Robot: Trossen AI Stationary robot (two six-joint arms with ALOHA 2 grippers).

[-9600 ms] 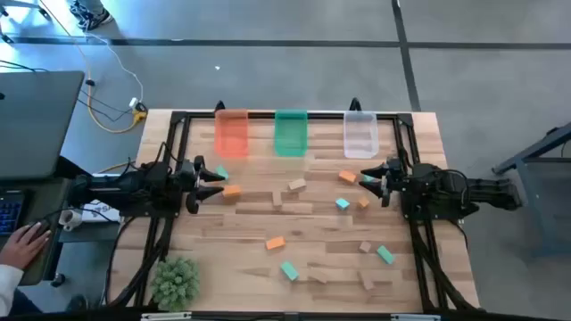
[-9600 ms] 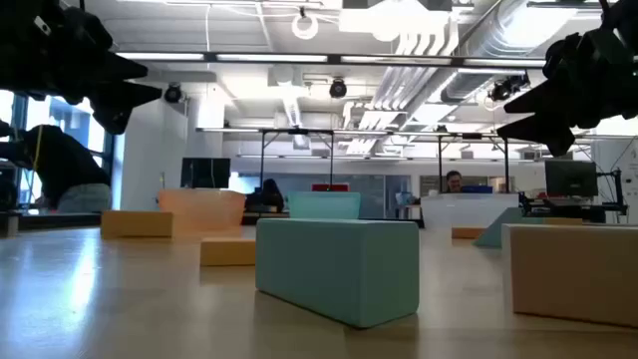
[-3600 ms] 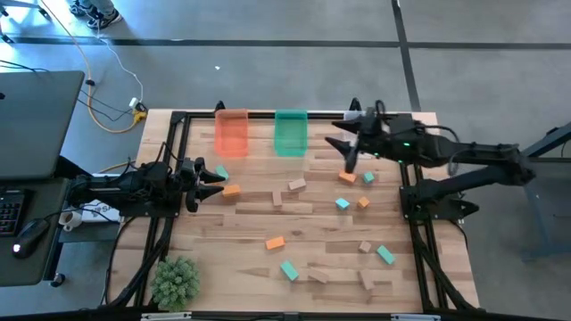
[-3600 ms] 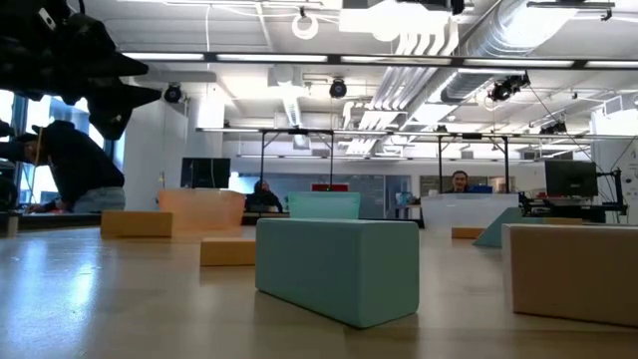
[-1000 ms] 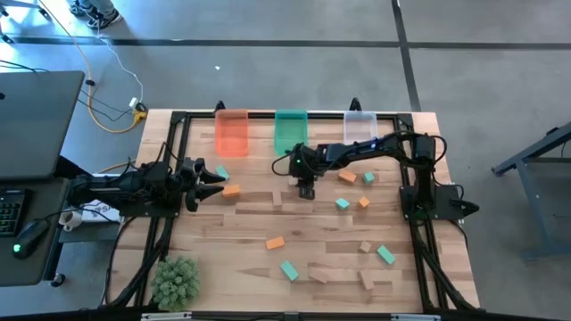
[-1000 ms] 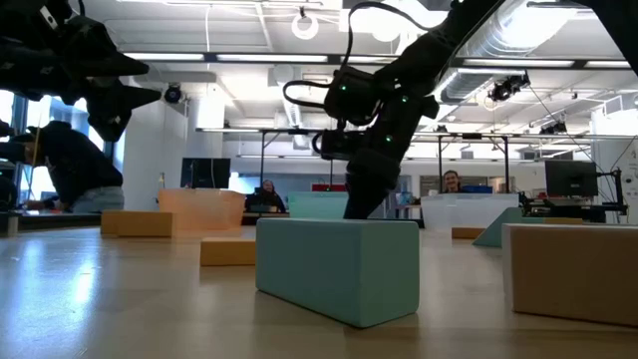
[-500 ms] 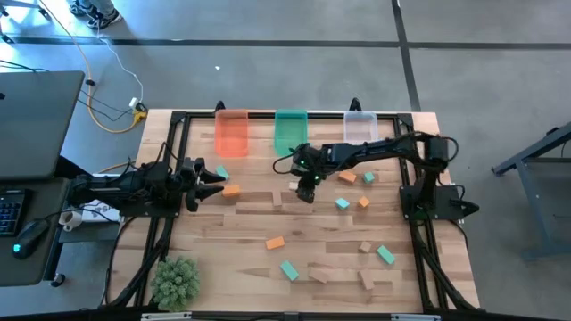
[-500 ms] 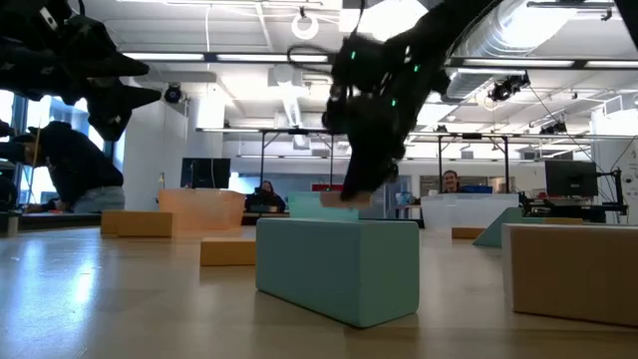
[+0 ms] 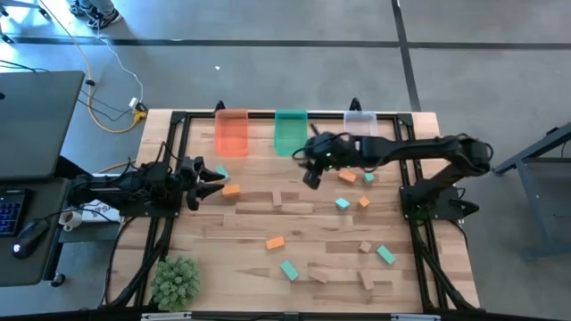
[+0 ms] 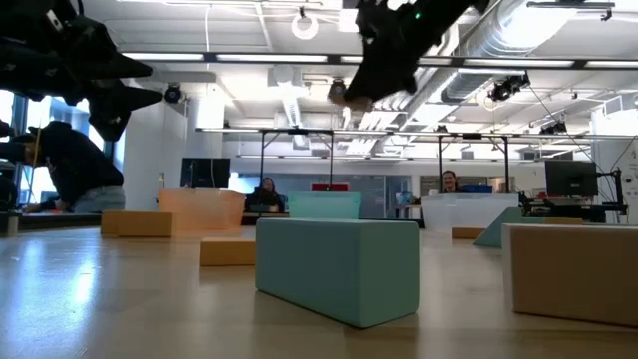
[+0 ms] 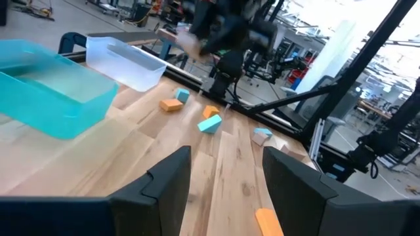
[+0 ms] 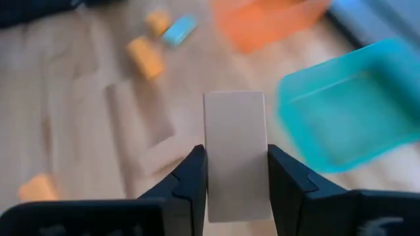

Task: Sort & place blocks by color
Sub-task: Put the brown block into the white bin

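- Since half a second ago the right gripper has lifted off the table and swung from the middle of the board toward two o'clock. It has taken along the plain tan wooden block that lay beside it; the spot where that block rested is now bare. The left arm has not shifted.
- Far left, at nine o'clock on the light wooden table: the left gripper hangs parked, its two fingers held apart and empty, as the left wrist view shows. A small flat orange block and a small teal-green block lie just beside it.
- Along twelve o'clock stand three bins, left to right: the translucent orange bin, the translucent green bin and the clear plastic bin.
- Centre: the right gripper hovers raised just below the gap between green and clear bins. Its fingers are narrowed onto the tan block, pressing its two long sides; the block stands clear of the table.
- Risk: the block sticks well out past the fingertips, so a quick swing could twist or shed it.
- Risk: the green bin sits close by, so a release made too early would, I judge, drop tan wood into the wrong colour.
- Right side, three to five o'clock: more orange, teal and tan blocks lie scattered, untouched.
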